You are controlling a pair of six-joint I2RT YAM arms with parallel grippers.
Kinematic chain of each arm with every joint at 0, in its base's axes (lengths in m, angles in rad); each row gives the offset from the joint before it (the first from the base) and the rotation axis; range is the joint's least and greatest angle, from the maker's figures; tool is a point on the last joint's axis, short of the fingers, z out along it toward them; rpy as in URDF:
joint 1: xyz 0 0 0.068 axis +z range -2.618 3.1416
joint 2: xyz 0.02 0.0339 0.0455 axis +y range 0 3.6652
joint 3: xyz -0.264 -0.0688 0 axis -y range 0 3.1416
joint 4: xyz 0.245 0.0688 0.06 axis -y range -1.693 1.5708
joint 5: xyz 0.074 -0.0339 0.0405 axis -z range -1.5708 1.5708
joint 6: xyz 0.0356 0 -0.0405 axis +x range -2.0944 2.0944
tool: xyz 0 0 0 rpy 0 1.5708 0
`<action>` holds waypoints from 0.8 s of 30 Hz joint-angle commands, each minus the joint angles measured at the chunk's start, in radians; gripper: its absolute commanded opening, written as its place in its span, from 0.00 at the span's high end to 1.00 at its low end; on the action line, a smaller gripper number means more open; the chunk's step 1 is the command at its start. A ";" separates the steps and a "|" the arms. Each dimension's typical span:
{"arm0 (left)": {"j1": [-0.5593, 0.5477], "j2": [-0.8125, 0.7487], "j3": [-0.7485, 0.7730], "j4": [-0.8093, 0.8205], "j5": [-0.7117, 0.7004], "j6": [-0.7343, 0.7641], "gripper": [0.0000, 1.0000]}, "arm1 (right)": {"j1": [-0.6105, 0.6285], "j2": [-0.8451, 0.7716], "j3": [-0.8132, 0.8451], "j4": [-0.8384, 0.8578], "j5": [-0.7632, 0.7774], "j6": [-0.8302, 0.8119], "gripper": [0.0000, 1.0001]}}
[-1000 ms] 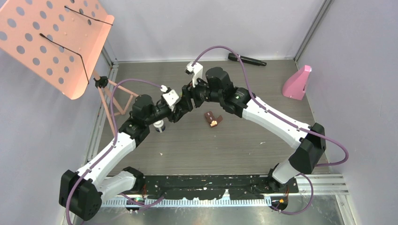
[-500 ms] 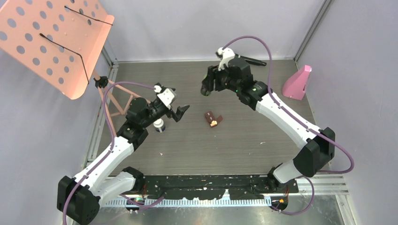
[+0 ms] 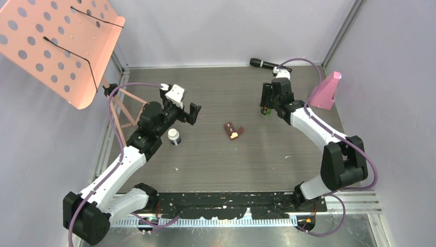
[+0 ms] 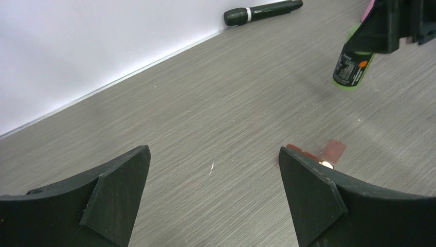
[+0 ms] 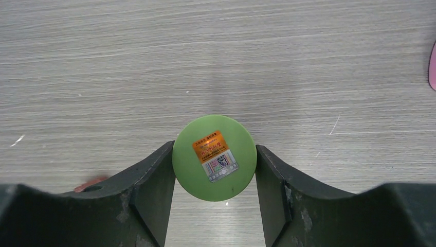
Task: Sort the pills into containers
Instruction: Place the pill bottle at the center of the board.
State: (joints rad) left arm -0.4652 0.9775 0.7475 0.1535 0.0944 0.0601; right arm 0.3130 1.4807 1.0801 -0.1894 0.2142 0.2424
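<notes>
Containers point(image 3: 174, 136) three, microphone point(image 3: 270, 65) one

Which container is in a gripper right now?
The green-lidded bottle, clamped in the right gripper; the small white bottle and the small brown case sit free.

tbl top point(image 5: 103, 51) matt wood-grain; bottle point(image 5: 214, 157) smooth matt green plastic.

Grey tabletop boxed in by pale walls, evenly lit.
Plain lavender walls point(image 3: 231, 31) enclosed the grey wood-grain tabletop point(image 3: 216, 159) on its left, far and right sides. A salmon-pink perforated metal stand tray point(image 3: 56, 46) hung over the far left corner. A pink plastic wedge point(image 3: 325, 91) stood far right, and a black microphone point(image 3: 270, 65) lay by the far wall.
</notes>
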 commanded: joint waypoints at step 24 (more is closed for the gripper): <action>-0.003 0.184 0.181 -0.205 0.182 -0.288 0.09 | -0.015 0.084 -0.022 0.095 0.055 0.002 0.30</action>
State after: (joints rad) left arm -0.4652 1.1263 0.8902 -0.0380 0.1890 -0.1219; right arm 0.3035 1.6089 0.9901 -0.0345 0.2543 0.2646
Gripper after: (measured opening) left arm 0.916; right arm 0.691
